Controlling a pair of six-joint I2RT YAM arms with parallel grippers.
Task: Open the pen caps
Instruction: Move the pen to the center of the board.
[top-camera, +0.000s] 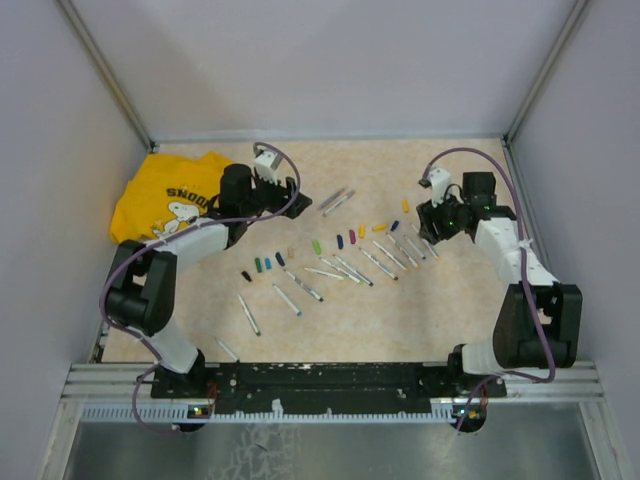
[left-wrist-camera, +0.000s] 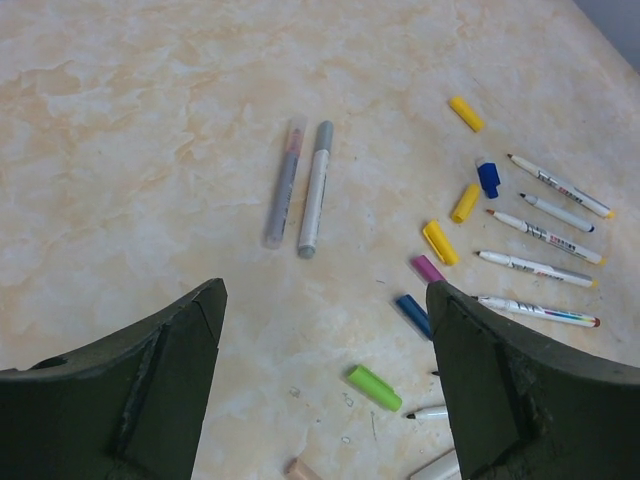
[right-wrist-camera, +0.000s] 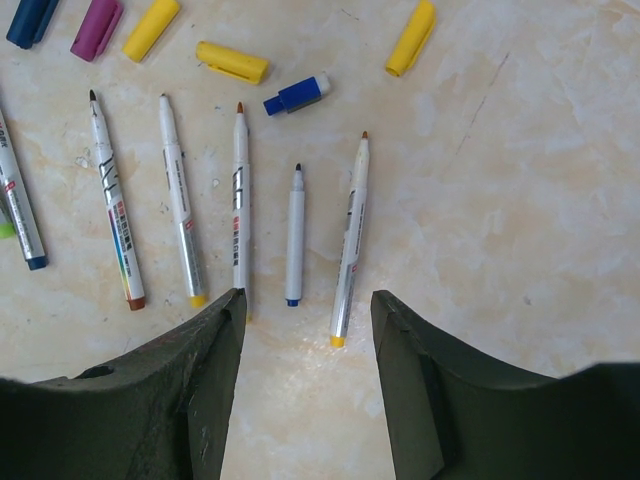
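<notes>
The pen caps (top-camera: 317, 246) lie loose on the tabletop (top-camera: 200, 320) in a slanting row between the 2 arms: black, green, blue, beige, purple and yellow, none of them held.

Seen from the left wrist, a green cap (left-wrist-camera: 374, 387) lies just ahead of the left gripper (left-wrist-camera: 325, 300), nearer its right finger. A blue cap (left-wrist-camera: 412, 313), a purple cap (left-wrist-camera: 427, 268) and a yellow cap (left-wrist-camera: 440, 242) run on from it, further ahead and to the right. Straight ahead of this gripper, well apart from it, 2 capped pens (left-wrist-camera: 300, 188) lie side by side, almost touching. The left gripper is spread wide, with the green cap and a beige cap in view between its fingers.

Seen from the right wrist, 5 uncapped pens (right-wrist-camera: 241, 200) lie side by side ahead of the right gripper (right-wrist-camera: 308, 300), tips pointing away from it. The short white pen (right-wrist-camera: 295, 235) lies straight ahead of the gap, and the yellow end of its right-hand neighbour lies just in front of the right finger. Beyond the tips lie more caps, among them a blue-and-white cap (right-wrist-camera: 296, 94). The right gripper's fingers stand apart and pinch nothing.

A yellow shirt (top-camera: 165, 200) lies to the left of the left arm.
</notes>
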